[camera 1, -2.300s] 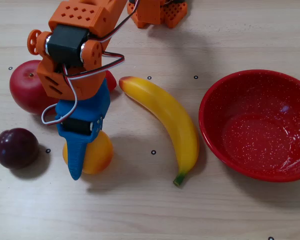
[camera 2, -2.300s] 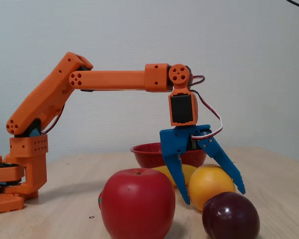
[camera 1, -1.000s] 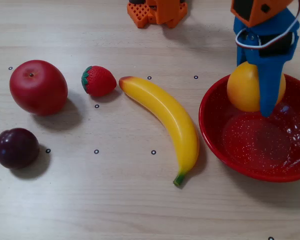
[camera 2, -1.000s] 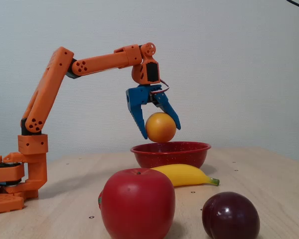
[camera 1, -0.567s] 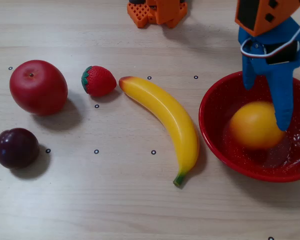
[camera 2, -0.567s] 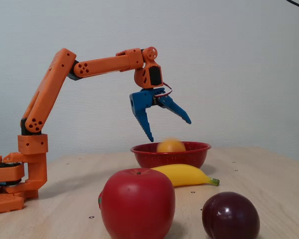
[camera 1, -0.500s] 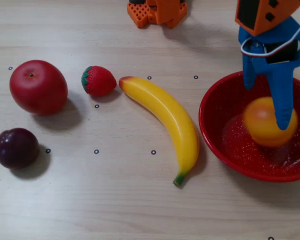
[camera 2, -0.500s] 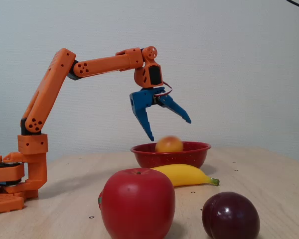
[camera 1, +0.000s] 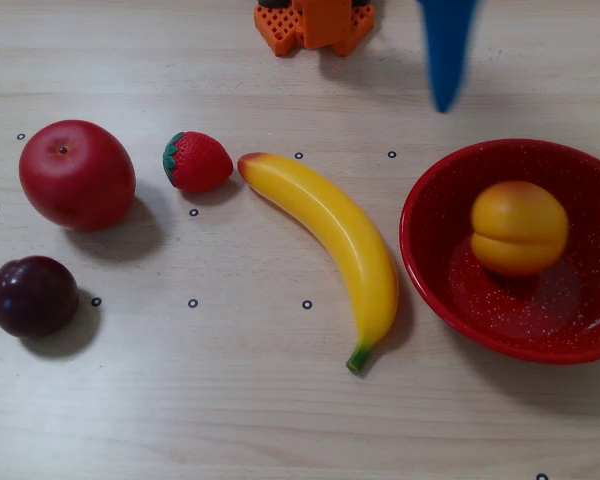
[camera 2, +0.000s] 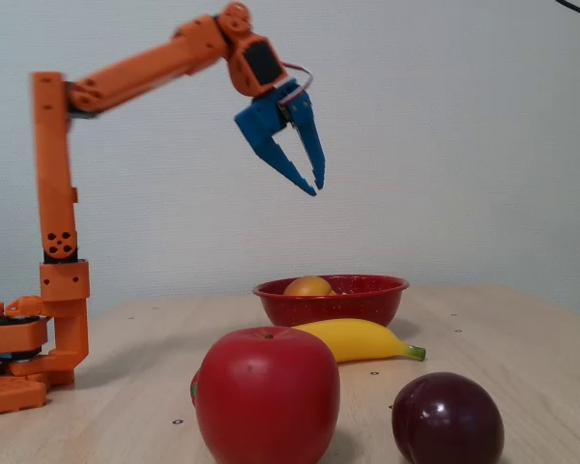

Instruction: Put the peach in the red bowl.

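The peach [camera 1: 518, 226] lies inside the red bowl [camera 1: 510, 312] at the right of the overhead view, crease facing up, with nothing touching it. In the fixed view only the peach's top [camera 2: 307, 286] shows above the bowl's rim [camera 2: 360, 300]. My blue gripper [camera 2: 317, 188] is raised high above the table, up and to the left of the bowl, holding nothing, its fingertips almost together. From overhead only its blue tip [camera 1: 444, 95] shows, at the top edge, beyond the bowl's far rim.
A banana [camera 1: 330, 230] lies just left of the bowl. A strawberry [camera 1: 197, 161], a red apple [camera 1: 77, 173] and a dark plum [camera 1: 32, 295] sit further left. The arm's orange base [camera 1: 315, 22] stands at the top edge.
The gripper carried the peach from the table to over the bowl and opened, and the peach dropped in. Since then the arm has lifted up and back, and its fingers have closed together.
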Robot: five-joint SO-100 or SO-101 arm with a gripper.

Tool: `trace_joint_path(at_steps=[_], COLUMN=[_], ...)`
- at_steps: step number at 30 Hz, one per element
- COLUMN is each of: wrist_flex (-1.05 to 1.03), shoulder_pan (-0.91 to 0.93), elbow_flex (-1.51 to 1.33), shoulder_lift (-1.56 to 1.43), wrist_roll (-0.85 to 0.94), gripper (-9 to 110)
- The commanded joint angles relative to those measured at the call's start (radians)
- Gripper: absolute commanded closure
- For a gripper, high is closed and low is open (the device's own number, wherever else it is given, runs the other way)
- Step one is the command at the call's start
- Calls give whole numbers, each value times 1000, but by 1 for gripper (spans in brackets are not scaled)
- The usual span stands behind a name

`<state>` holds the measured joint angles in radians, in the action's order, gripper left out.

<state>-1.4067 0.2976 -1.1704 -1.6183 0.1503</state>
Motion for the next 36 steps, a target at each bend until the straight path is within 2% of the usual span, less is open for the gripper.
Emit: trace_joint_path(at_steps=[1, 5, 14, 20, 25, 31, 36], wrist_flex=[77, 80, 356, 393, 405, 456, 474], shoulder_pan=[-55, -149, -284, -380, -423, -394, -376], elbow_flex=[-181, -457, -1299, -1687, -1845, -1870, -1876], shoulder_lift=[-268, -485, -1104, -1443, -1588, -1588, -1588], wrist_roll=[-80, -109, -233, -255, -238, -181, -279], gripper=[101, 101, 101, 101, 101, 101, 101])
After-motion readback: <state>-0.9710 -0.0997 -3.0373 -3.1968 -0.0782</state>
